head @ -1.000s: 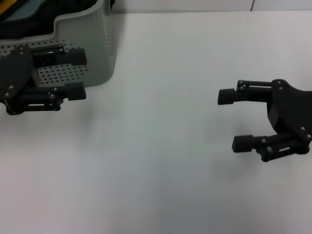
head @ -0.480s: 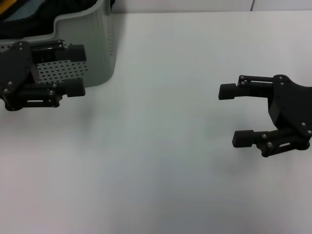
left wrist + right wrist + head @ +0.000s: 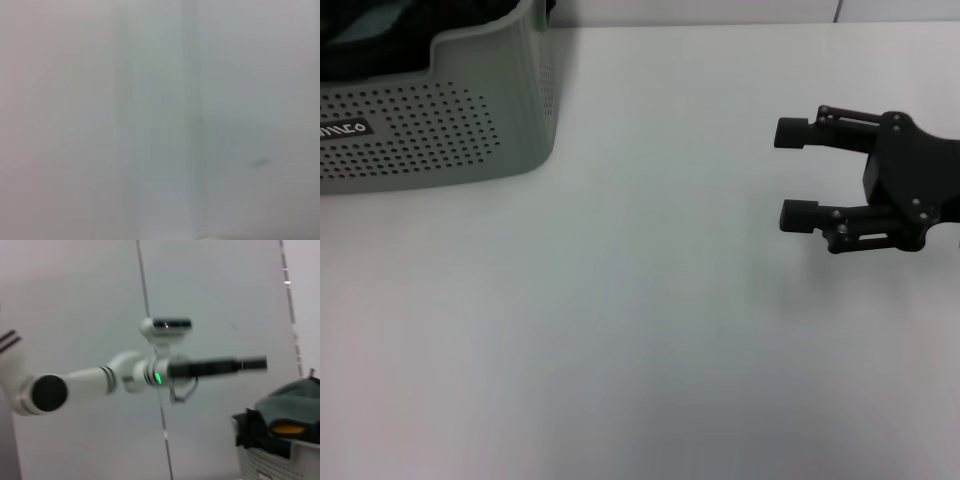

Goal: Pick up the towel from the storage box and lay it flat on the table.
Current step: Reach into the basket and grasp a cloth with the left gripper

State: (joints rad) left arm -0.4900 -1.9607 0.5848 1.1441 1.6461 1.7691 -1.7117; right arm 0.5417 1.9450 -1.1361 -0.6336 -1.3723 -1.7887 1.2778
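Over the white table, the right gripper is hovering with jaws wide apart, holding nothing. The towel is lying heaped inside the storage box. The left gripper is raised high, edge-on; I cannot tell its jaws.

Right claw hovered at my right side, fingers spread wide, nothing between them, pointing toward my left. Left claw out of head view; right wrist view caught it far off, arm stretched level, raised high. Its finger state I couldn't read.
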